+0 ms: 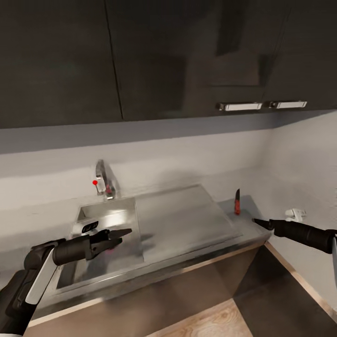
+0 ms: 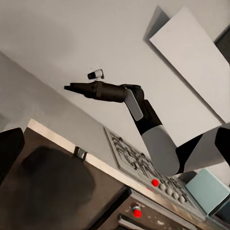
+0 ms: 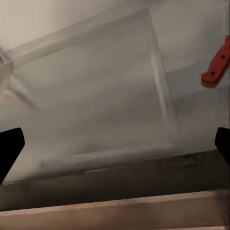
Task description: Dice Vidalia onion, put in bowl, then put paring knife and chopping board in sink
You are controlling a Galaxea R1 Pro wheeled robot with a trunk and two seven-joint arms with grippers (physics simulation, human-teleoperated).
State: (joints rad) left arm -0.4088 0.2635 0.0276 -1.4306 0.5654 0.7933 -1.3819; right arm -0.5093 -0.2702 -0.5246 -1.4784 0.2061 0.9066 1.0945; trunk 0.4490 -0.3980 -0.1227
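Paring knife (image 1: 237, 202) lies beside the sink (image 1: 187, 220); no writing legible.

Left arm (image 1: 42, 262): matte black cylindrical forearm, white panel along upper link, black elbow joint. Left gripper (image 1: 122, 232): black, slim tapered fingers. Right arm (image 2: 143, 124): black forearm, white strip, bulky white upper segment. Right gripper (image 1: 258, 221): black, pointed.

The sink (image 1: 107, 224) is shiny grey, and its tap (image 1: 104, 180) has a red dot. The knife (image 1: 237, 202) has a red handle and a dark blade. The cupboards (image 1: 140, 56) are dark. The wall (image 1: 196, 150) is pale grey. The floor (image 1: 210, 323) is light wood.
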